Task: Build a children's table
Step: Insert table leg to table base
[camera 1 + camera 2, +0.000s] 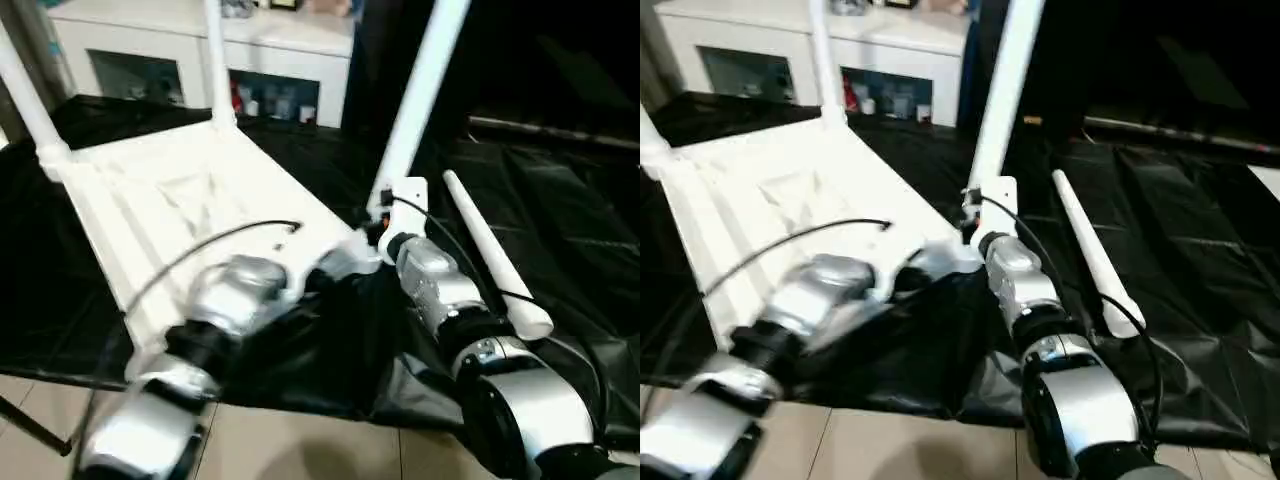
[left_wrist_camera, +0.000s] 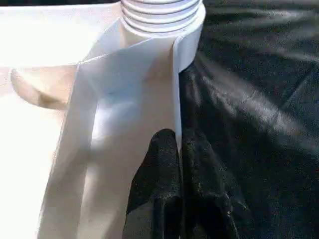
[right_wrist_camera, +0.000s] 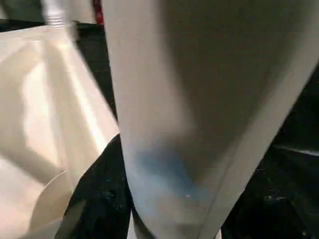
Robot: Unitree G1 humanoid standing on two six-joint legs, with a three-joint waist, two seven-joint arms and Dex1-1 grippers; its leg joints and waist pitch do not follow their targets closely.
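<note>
My silver forearms sit nearest. My left fingers are pressed together, pinching the side wall of the upturned table top beside its threaded corner socket. The top lies on black sheeting. My right gripper meets the upright leg; I cannot tell its opening. A loose leg lies right.

Upright legs cut off above; right gripper against leg.
</note>
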